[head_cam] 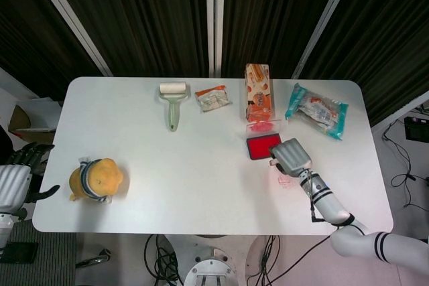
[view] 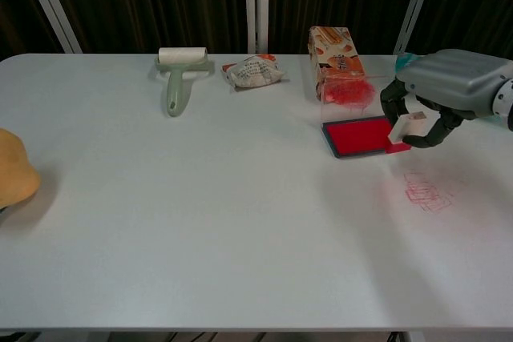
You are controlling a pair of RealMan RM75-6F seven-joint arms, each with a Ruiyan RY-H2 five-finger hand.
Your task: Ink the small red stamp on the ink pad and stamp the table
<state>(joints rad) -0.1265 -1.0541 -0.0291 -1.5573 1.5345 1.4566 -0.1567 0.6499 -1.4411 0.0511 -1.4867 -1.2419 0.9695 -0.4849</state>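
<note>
Both the chest and head views show the right hand (view: 437, 102) pinching the stamp (view: 401, 129) beside the ink pad (view: 357, 135); red marks (view: 426, 191) stain the white table (view: 208, 214), dark curtains behind.

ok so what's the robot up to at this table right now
The right hand holds the small stamp, red face down, in the air just past the near right corner of the open red ink pad. Red stamp marks already show on the table in front of the pad, below the hand. The left hand is off the table's left edge, holding nothing.
</note>
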